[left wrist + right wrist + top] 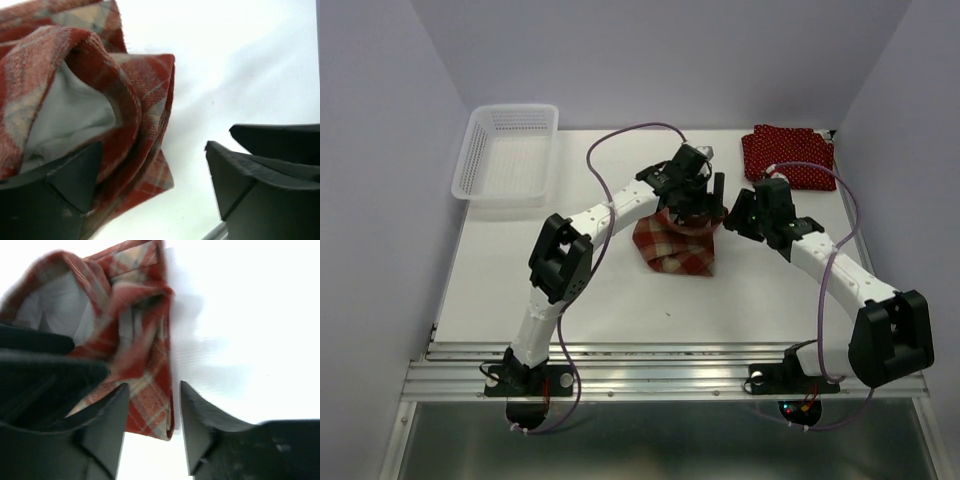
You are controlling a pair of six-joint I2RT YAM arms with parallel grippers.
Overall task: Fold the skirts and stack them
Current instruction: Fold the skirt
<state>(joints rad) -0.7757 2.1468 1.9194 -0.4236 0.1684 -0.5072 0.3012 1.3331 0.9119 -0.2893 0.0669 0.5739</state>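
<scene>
White basket (470,165) well left of left end effector (152,150), at back corner of surface (620,310). Left end effector spread wide, gripping nothing. Plaid skirt (672,250) crumpled beneath, against one finger. Right end effector (152,386) part-open, plaid hem loose in gap. Polka-dot skirt (788,158) behind right end effector, apart.

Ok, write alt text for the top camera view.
From above, the left gripper and right gripper sit close together over a crumpled red-and-cream plaid skirt at the middle of a white table. Dark red polka-dot cloth lies at the far right corner; a white slotted basket sits far left.
</scene>
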